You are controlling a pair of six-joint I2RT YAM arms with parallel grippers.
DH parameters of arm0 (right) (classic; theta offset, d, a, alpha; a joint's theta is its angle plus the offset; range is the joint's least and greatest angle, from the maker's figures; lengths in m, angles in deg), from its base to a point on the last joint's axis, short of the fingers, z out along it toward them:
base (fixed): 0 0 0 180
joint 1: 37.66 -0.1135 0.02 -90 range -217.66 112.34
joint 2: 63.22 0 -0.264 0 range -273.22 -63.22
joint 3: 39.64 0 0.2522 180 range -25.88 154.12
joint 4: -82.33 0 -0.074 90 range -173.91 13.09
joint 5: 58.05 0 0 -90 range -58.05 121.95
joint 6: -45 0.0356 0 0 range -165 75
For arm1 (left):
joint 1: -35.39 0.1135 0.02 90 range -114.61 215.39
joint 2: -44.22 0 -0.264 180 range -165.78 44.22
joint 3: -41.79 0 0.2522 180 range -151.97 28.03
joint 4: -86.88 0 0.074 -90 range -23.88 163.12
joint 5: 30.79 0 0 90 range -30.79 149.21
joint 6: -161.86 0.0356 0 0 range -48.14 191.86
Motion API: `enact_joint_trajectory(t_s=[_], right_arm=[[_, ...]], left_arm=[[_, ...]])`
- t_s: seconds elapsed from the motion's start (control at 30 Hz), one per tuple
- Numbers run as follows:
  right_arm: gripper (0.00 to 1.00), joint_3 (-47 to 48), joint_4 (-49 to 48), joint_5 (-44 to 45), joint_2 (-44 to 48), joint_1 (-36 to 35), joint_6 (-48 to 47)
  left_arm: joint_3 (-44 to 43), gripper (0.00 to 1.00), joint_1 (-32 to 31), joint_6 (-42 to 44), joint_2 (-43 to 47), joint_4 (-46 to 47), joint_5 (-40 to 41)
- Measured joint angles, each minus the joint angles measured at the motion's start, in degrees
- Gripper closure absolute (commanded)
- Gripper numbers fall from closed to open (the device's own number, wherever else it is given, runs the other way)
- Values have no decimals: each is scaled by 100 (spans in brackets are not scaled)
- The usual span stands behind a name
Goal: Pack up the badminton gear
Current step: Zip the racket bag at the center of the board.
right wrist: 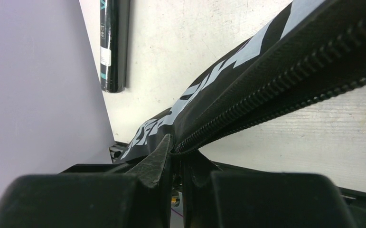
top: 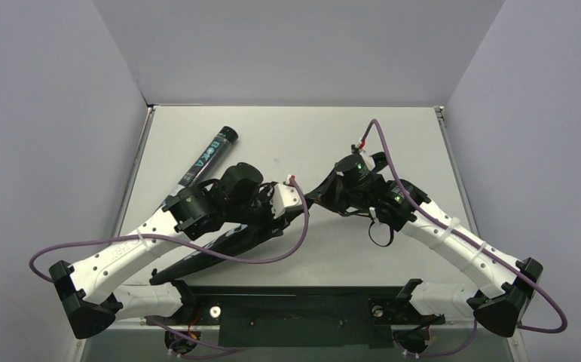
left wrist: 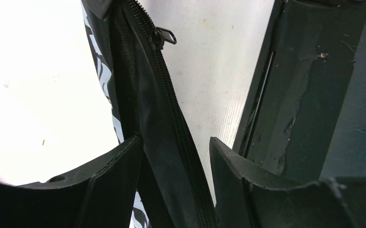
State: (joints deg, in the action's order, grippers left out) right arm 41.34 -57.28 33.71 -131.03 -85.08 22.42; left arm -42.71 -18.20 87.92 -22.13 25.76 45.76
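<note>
The black bag (top: pixel 219 249) with white lettering lies slantwise across the table, from near left to the middle. My right gripper (top: pixel 323 197) holds its far end: in the right wrist view the gripper (right wrist: pixel 177 145) is shut on the bag's (right wrist: pixel 219 95) zipper edge. My left gripper (top: pixel 276 207) stands open astride the bag's (left wrist: pixel 147 95) zipped edge; the left finger (left wrist: pixel 124 161) touches the fabric and the right finger (left wrist: pixel 228 166) stands off it. The zipper pull (left wrist: pixel 164 35) lies ahead of the fingers. The black teal-printed tube (top: pixel 208 157) lies at the far left. No racket shows.
The black mounting plate (top: pixel 295 305) with both arm bases runs along the near edge; it also shows as a dark panel (left wrist: pixel 309 85) beside the bag. Grey walls close the table on the left, back and right. Purple cables (top: pixel 302 226) loop over the arms.
</note>
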Motion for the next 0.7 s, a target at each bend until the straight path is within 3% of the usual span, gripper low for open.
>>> enact_joint_trajectory(t_s=[0.7], right_arm=[[100,450,122,308,-149,-251,-9]], left_arm=[[-66,40,-247,72,-520,463,538]])
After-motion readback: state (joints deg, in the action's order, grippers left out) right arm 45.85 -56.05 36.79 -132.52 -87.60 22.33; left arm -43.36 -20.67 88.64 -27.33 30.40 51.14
